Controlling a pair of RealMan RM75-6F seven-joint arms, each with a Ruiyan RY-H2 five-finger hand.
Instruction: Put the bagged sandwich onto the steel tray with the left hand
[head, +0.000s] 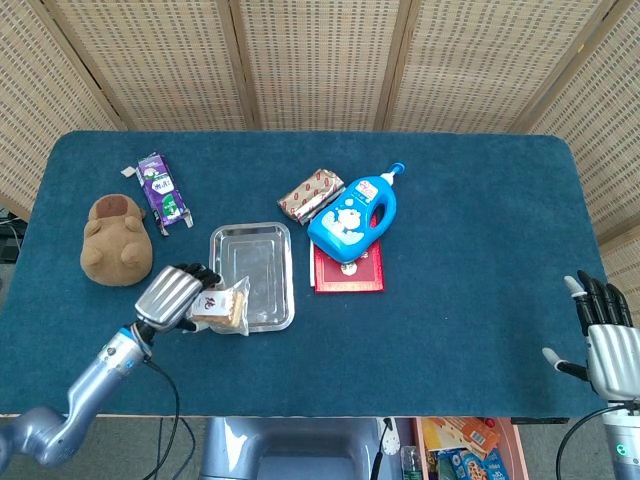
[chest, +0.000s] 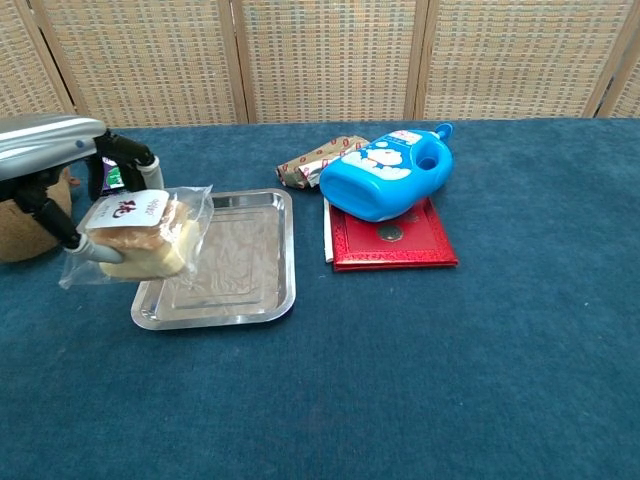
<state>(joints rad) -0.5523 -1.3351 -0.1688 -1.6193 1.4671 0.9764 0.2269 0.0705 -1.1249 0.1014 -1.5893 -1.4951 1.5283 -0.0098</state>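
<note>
Steel tray near-left edge under bagged sandwich | left hand fingers grip it | right hand fingers spread, empty

Lab-like test setup, blue-clothed table, wicker screens

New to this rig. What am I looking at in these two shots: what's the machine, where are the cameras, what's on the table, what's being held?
It is a robot with two arms, each ending in a metal hand with fingers. One picture looks down from its head, the other looks forward from its chest.

The left hand holds a bagged sandwich in the air, over the near left edge of a steel tray. The right hand is open, holding nothing, at the table's near right corner.

On the blue table also lie a brown plush toy, a purple packet, a wrapped snack, and a blue bottle lying on a red booklet.
</note>
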